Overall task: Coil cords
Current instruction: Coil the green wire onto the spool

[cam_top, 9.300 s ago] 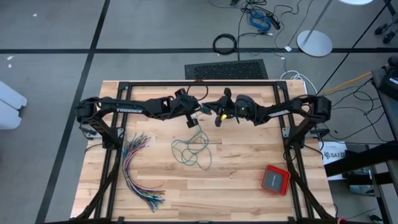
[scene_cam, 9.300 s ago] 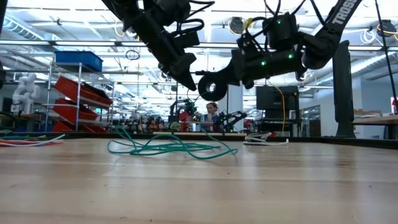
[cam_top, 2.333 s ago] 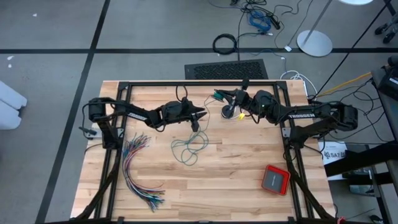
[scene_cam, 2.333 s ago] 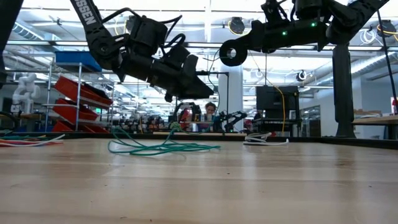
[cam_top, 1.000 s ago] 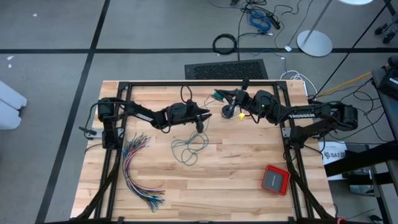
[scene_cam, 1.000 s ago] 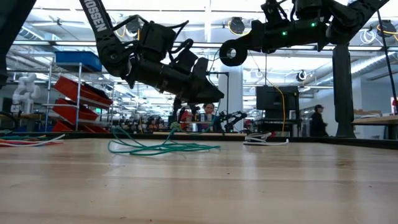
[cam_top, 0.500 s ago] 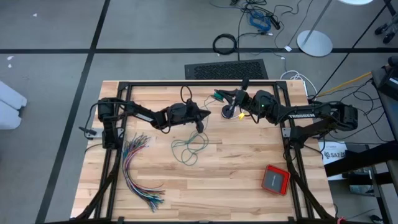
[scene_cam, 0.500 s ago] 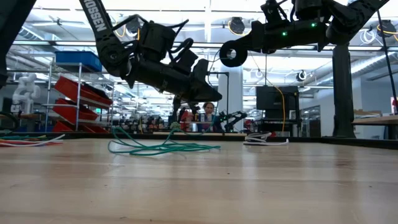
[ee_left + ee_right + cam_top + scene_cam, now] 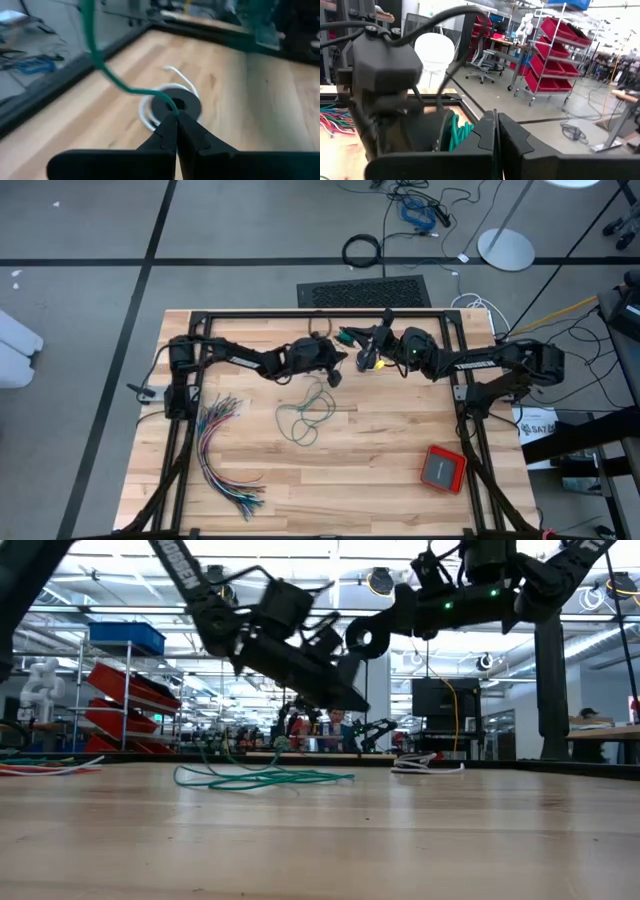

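The teal-green cord lies in loose loops (image 9: 305,418) (image 9: 262,778) on the wooden table, and one strand (image 9: 107,75) rises from them. My left gripper (image 9: 337,374) (image 9: 175,114) hangs above the table's far middle, shut on that strand. My right gripper (image 9: 348,338) (image 9: 496,120) is close beside it, farther back and raised, shut, with a small teal coil (image 9: 458,131) at its fingers. Below my left gripper, a white cord (image 9: 176,104) lies coiled around a black disc on the table. My left gripper pinches a single strand of the teal cord (image 9: 172,106) between its two fingertips. The fingers slant slightly downward, coming from the table's left. The strand rises slack from the tips, clear of the table. My right gripper is shut with several teal turns (image 9: 455,134) beside one finger (image 9: 485,137). The fingers themselves hide the place of contact. They lie about level, coming from the table's right, and the coil is held clear of the table.
A fanned bundle of many-coloured wires (image 9: 225,452) lies near the table's left edge. A red-and-grey box (image 9: 443,468) sits at the near right. A black frame rail (image 9: 320,312) runs along the far edge, with a thick black cable ring (image 9: 362,250) on the floor beyond.
My left gripper has moved toward the table's right edge, closing in on my right gripper, and has rolled slightly. The loops of teal cord on the table have stayed where they were.
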Robot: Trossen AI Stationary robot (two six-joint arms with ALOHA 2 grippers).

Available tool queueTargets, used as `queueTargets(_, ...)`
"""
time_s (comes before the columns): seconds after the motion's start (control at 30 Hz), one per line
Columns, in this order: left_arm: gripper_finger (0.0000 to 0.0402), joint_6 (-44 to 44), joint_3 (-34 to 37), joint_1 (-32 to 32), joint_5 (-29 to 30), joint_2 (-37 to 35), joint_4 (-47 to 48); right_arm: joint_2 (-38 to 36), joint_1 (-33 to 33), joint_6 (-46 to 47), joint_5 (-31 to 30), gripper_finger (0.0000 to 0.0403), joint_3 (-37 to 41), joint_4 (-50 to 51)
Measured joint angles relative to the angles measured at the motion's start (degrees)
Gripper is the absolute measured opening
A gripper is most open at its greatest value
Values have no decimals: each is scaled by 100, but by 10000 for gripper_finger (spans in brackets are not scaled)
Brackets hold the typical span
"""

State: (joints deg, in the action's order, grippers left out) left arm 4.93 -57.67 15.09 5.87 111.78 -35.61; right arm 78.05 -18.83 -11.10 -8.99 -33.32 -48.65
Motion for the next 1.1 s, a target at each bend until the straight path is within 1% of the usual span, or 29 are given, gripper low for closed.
queueTargets(0.13,1,-36,-546,-19,-258,490,235,267,0,260,-17,0,-2,-277)
queueTargets(0.27,1,68,-738,-28,-401,778,253,402,-2,459,-38,0,-2,-346)
queueTargets(0.37,1,72,-748,-28,-413,799,253,455,-2,530,-128,0,-2,-332)
queueTargets(0.53,0,74,-751,-59,-413,786,141,604,-19,489,-461,0,-2,-339)
queueTargets(0.77,0,72,-1008,-171,-536,772,274,978,-197,537,-453,0,-2,-346)
queueTargets(0.97,0,56,-1141,-124,-661,772,757,1103,-236,624,-431,0,-2,-373)
queueTargets(1.1,0,55,-1141,-21,-808,772,989,1103,-252,809,-189,0,-2,-379)
